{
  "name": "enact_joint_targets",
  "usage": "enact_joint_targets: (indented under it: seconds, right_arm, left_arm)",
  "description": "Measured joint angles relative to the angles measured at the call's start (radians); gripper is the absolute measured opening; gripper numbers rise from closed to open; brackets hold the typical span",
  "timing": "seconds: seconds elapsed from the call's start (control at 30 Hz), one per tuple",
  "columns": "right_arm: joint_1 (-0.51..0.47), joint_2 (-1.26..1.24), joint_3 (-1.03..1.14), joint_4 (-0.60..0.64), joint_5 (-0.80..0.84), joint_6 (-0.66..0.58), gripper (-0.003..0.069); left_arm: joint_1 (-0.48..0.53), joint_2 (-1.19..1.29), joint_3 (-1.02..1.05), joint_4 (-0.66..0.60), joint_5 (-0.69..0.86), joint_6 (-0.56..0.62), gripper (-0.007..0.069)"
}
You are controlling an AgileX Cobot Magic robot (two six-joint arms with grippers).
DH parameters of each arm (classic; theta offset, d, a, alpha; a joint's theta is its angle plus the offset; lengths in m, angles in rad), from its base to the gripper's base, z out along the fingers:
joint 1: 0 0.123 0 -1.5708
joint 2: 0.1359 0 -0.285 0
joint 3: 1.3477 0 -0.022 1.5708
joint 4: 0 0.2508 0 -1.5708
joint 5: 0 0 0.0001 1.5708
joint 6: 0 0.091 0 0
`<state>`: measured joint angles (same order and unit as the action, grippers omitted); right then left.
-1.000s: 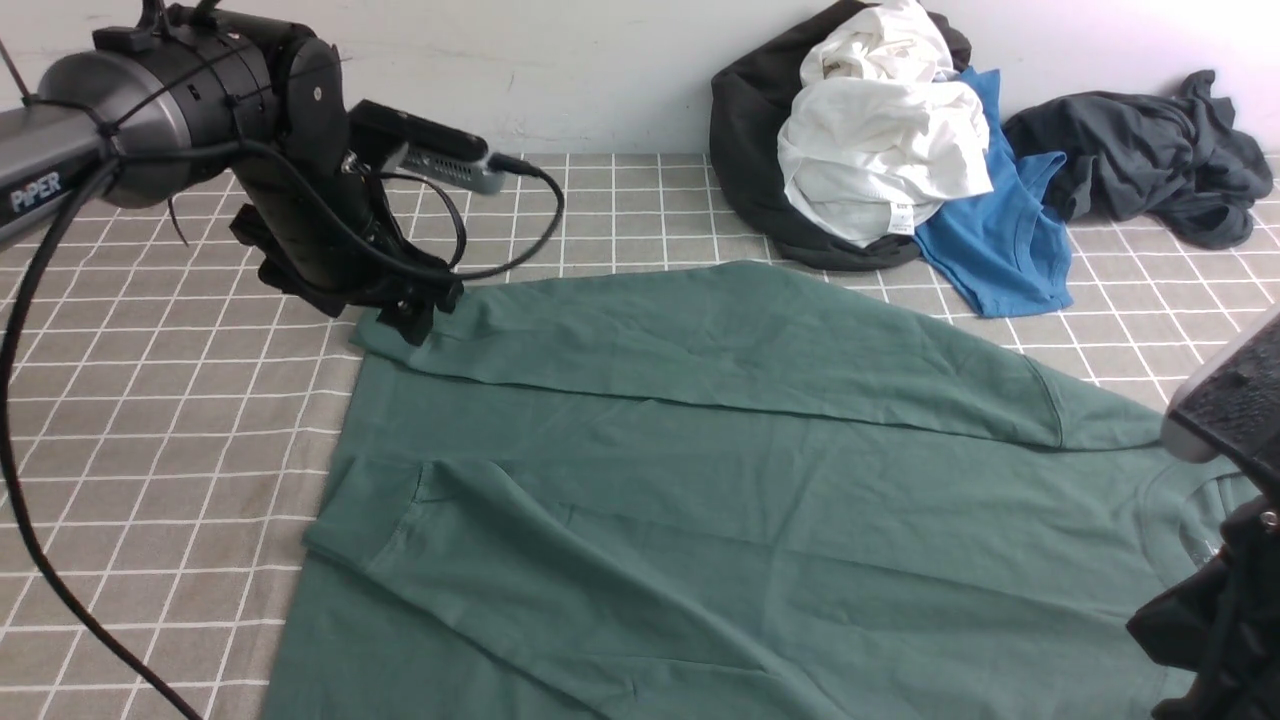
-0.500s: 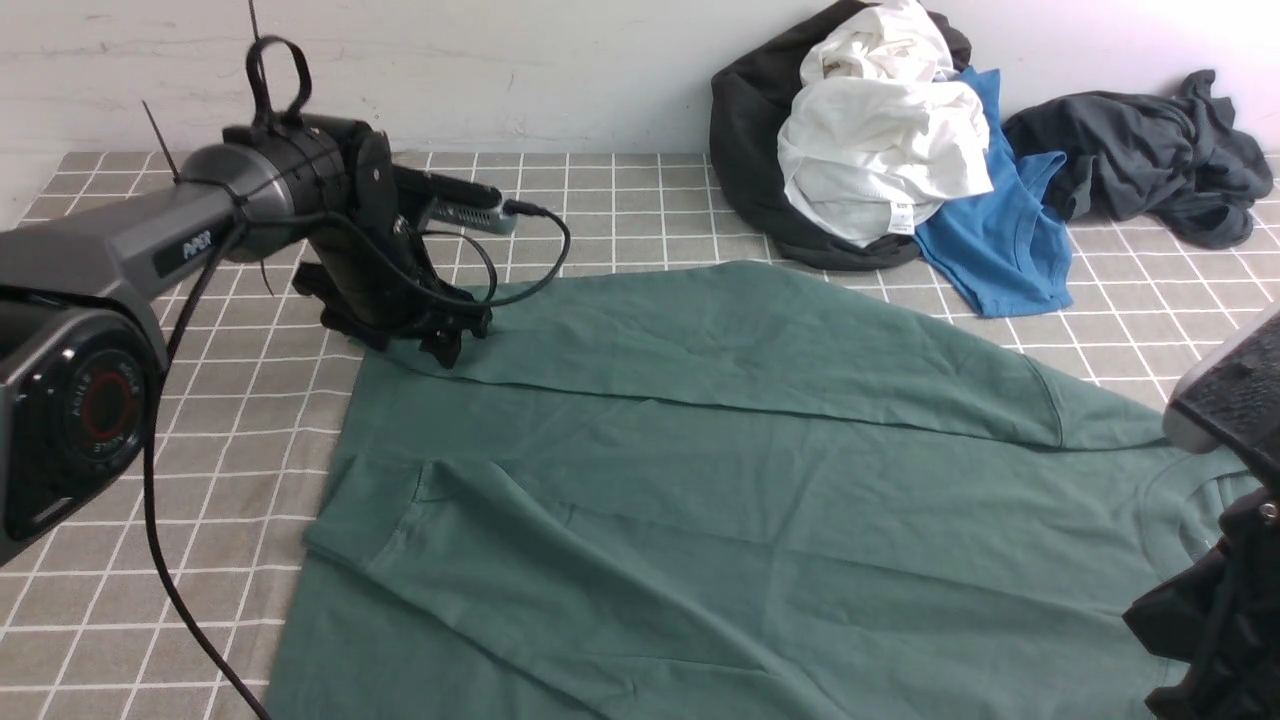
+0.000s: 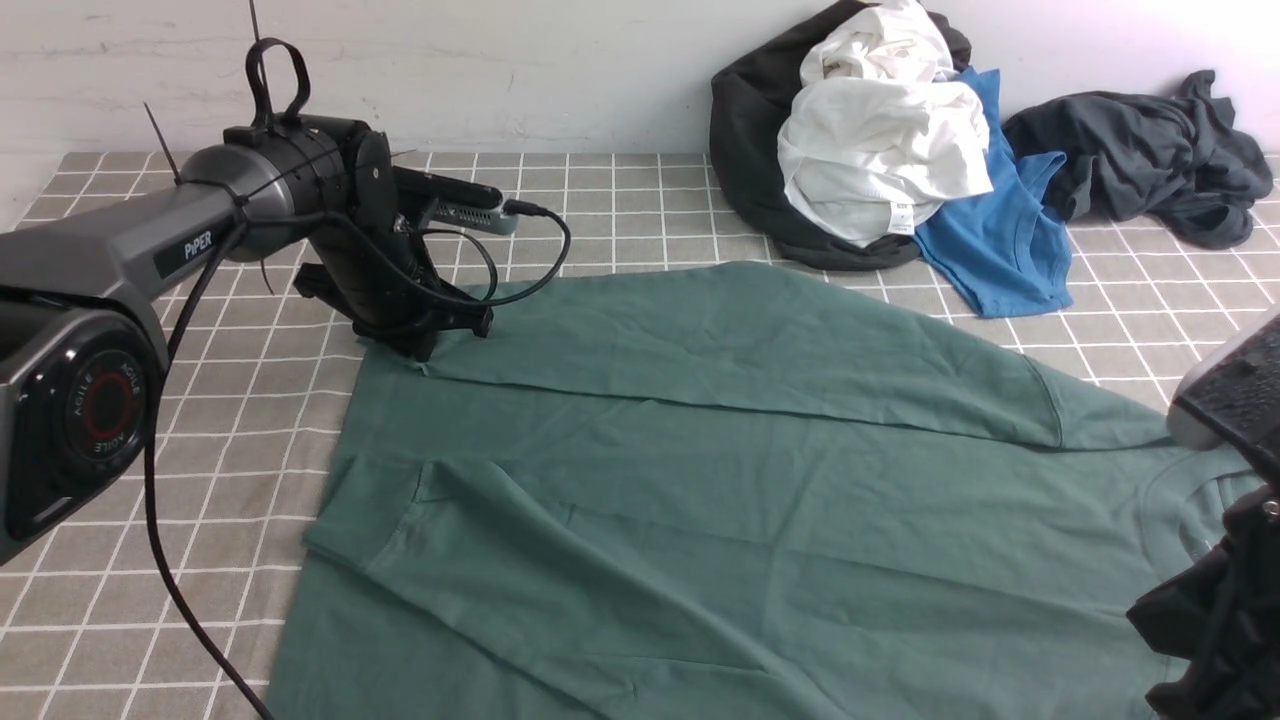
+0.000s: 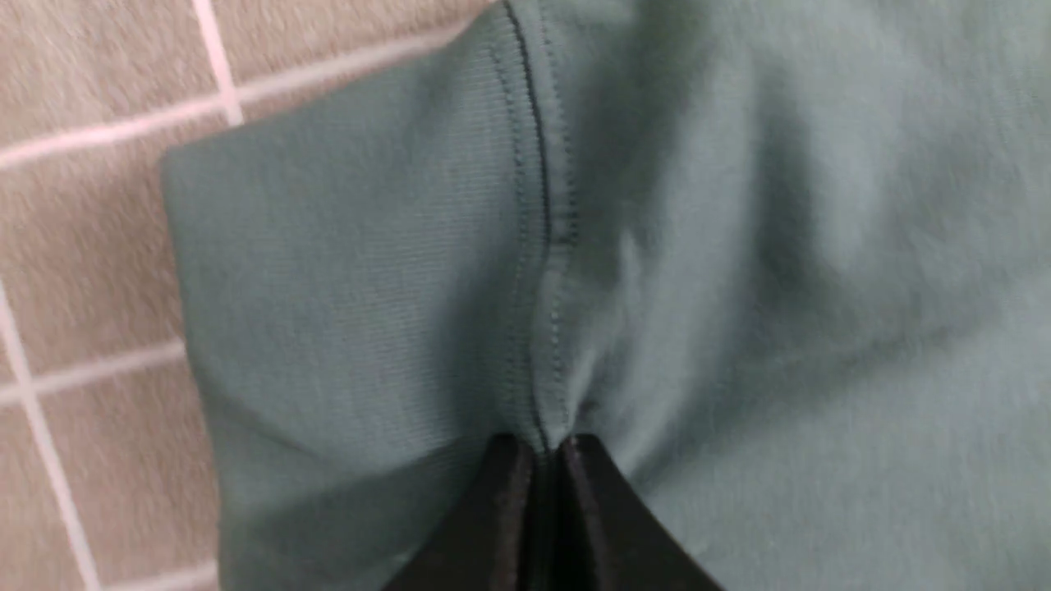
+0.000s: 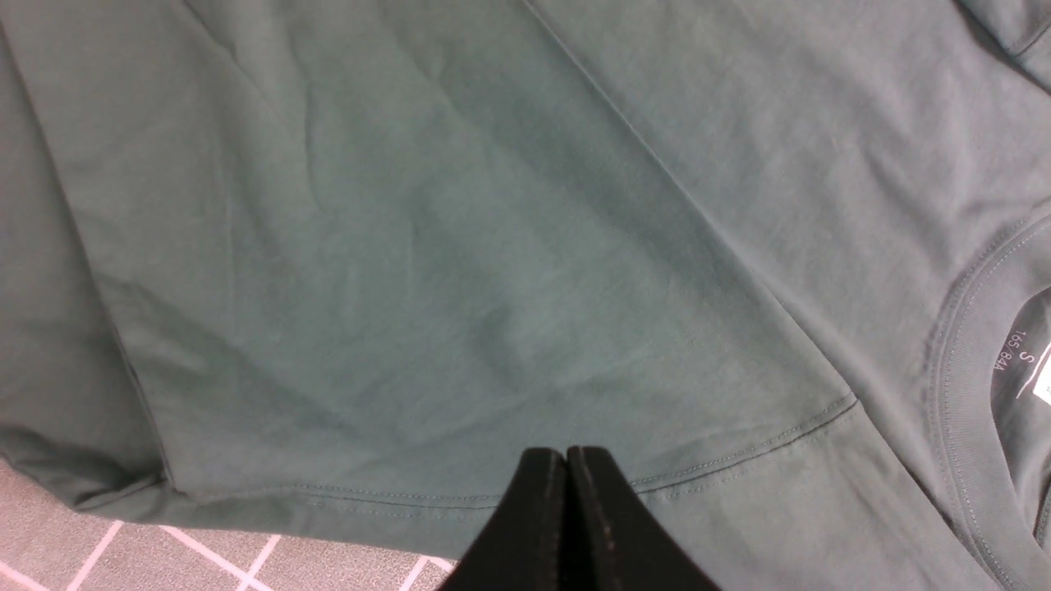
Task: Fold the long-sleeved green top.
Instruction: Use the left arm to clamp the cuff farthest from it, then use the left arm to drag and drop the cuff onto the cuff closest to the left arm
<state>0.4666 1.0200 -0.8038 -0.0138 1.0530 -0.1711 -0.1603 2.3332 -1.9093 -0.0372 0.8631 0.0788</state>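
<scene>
- The checked surface (image 3: 200,420) carries everything and lies bare on the outer side of the left fingers (image 4: 539,447).
- The green long-sleeved top (image 3: 700,480) is spread flat between the two sets of fingers. One sleeve is folded across its body, and that sleeve's cuff sits at the left fingers.
- A heap made up of a black garment (image 3: 745,150), a white garment (image 3: 880,150) and a blue T-shirt (image 3: 1000,250) sits by the wall, well beyond both sets of fingers and near the folded sleeve's far edge.
- A dark grey garment (image 3: 1140,150) lies far beyond the right fingers (image 5: 566,453), apart from the top.
- The left wrist and its black cable (image 3: 520,270) sit above the visible fingertips in the front view.
- Left fingers: closed tight on the cuff seam, with the cloth puckered at the tips.
- Right fingers: pressed together and gripping no cloth, over the shoulder seam beside the ribbed collar (image 5: 961,394).
</scene>
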Motion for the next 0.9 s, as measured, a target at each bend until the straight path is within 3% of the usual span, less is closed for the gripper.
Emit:
enact_joint_targets:
  seconds: [0.43,0.6,0.9]
  right_arm:
    - [0.0,0.0,0.0,-0.047,0.001,0.002,-0.0014]
    - [0.0,-0.001,0.0,-0.054,0.063,0.032,-0.0014]
    - [0.0,-0.084,0.0,-0.054,0.087,0.039,-0.0014]
  left_arm:
    - [-0.001,-0.224,0.033,-0.025,0.264,0.001,0.0013]
    - [-0.004,-0.432,0.298,-0.039,0.297,-0.002,0.0013]
    - [-0.081,-0.751,0.861,-0.077,0.084,-0.013,0.0013]
